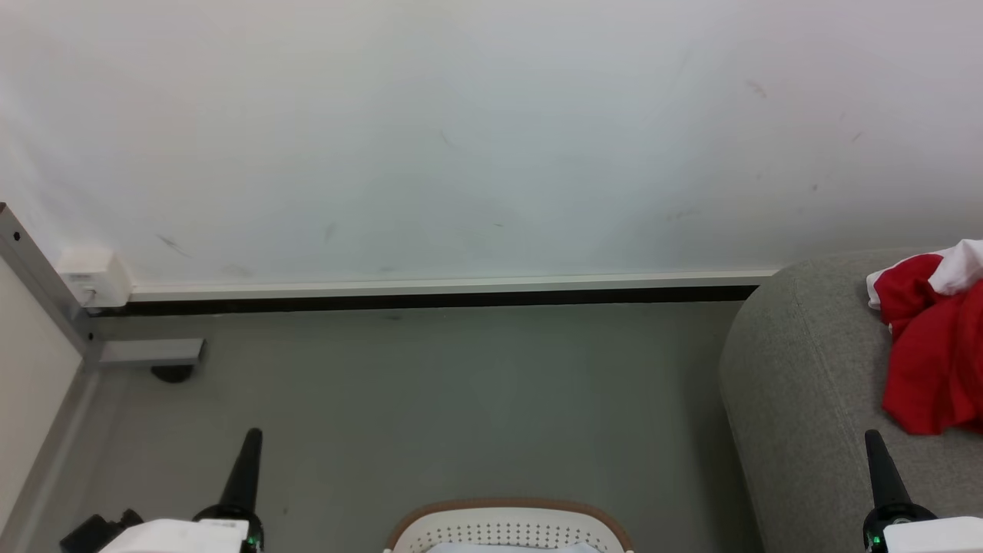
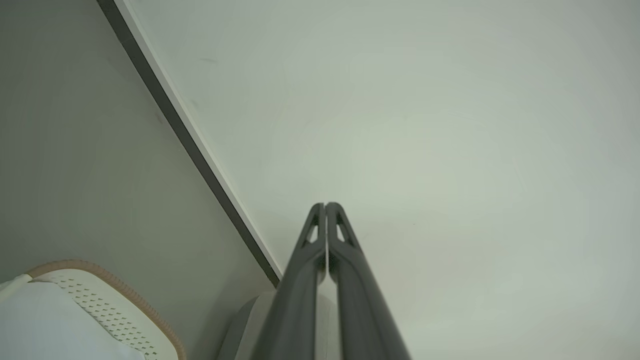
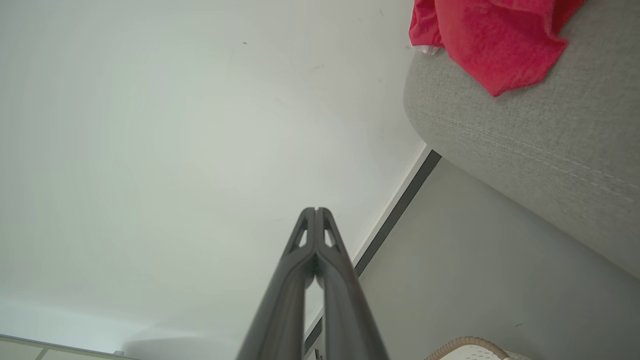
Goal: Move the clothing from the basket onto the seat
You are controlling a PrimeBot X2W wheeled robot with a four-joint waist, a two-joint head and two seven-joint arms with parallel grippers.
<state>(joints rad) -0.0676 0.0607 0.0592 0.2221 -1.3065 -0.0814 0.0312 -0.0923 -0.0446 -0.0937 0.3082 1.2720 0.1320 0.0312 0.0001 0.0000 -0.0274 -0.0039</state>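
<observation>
Red clothing with a white part lies bunched on the grey seat at the right; the right wrist view shows the clothing draped over the seat's rounded edge. The white perforated basket with its brown rim pokes up at the bottom centre, something pale inside it; its rim sits at the lower left of the left wrist view. My left gripper is shut and holds nothing, left of the basket. My right gripper is shut and holds nothing, in front of the seat below the clothing. Both point at the wall.
A white wall with a pale skirting strip runs across behind a grey floor. A metal frame leg with a foot and a white box stand at the far left.
</observation>
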